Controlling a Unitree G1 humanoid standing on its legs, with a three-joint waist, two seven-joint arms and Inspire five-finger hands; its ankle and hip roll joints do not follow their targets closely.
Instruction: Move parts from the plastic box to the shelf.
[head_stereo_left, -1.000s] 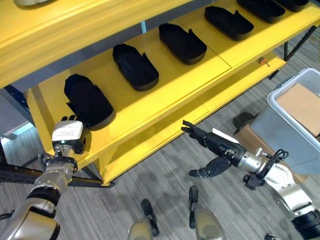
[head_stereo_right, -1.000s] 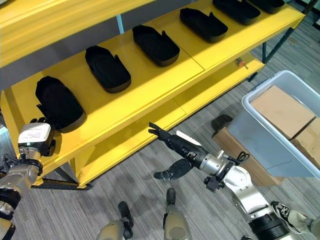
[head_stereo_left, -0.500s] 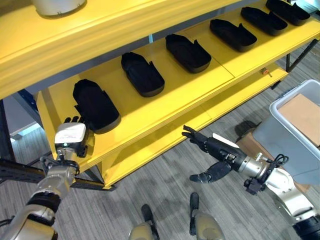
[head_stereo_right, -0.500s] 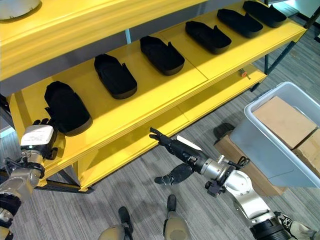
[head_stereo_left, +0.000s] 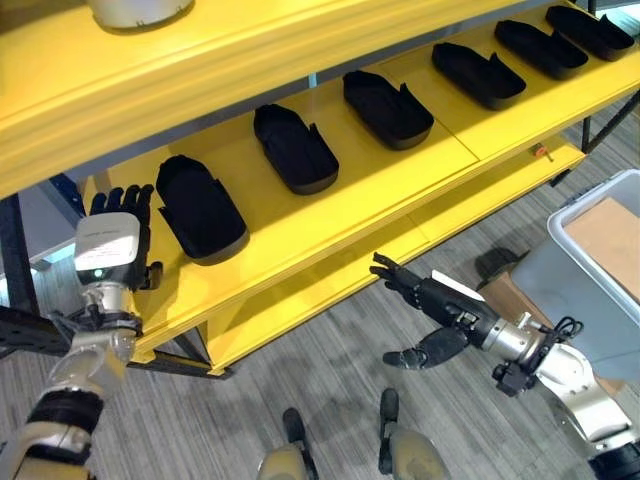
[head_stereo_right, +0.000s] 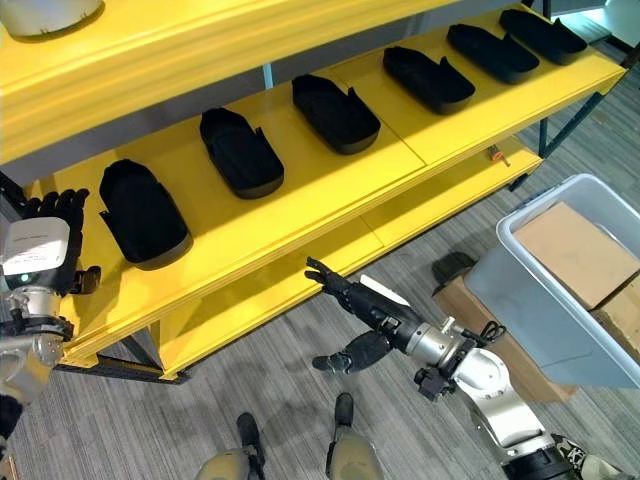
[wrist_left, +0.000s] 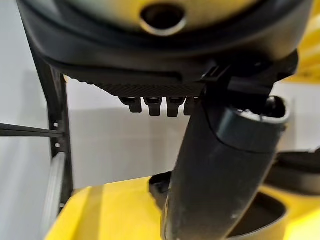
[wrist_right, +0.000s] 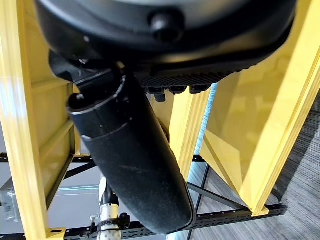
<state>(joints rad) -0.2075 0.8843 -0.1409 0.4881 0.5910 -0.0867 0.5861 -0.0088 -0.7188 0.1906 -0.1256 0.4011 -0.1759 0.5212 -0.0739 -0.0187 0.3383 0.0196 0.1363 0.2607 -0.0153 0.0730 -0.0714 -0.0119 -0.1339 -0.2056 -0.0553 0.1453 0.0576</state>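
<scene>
Six black parts (head_stereo_left: 201, 208) lie along the shelf (head_stereo_left: 330, 215); the nearest sits just beside the left hand (head_stereo_left: 112, 240), whose fingers are straight and empty. The right hand (head_stereo_left: 425, 300) hangs relaxed below the shelf edge, with the box (head_stereo_left: 560, 215) off to its far side. The parts look like rigid, light, smooth shells, best taken across the narrow sides.

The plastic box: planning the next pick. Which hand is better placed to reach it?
Right, probably. The right hand hangs open on the side of the plastic box, at the view's right edge. The left hand, open, is up at the near end of the shelf.
</scene>
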